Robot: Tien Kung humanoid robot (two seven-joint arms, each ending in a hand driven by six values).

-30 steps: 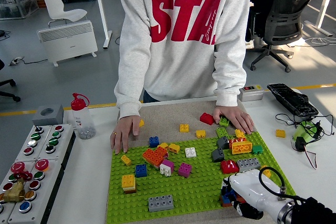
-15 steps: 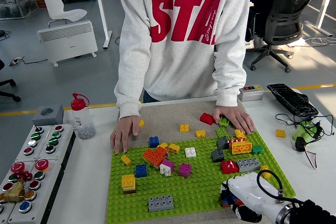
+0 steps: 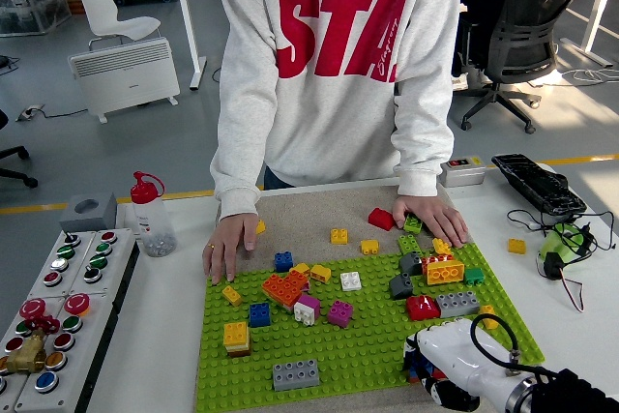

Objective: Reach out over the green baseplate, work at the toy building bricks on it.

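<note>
The robot's right hand (image 3: 447,367) has slid slightly back toward the bench's near edge over the last second, its fingers seemingly curled around small blue and red bricks (image 3: 418,367) at the green baseplate's (image 3: 358,350) near right corner, perhaps lifting them.
</note>
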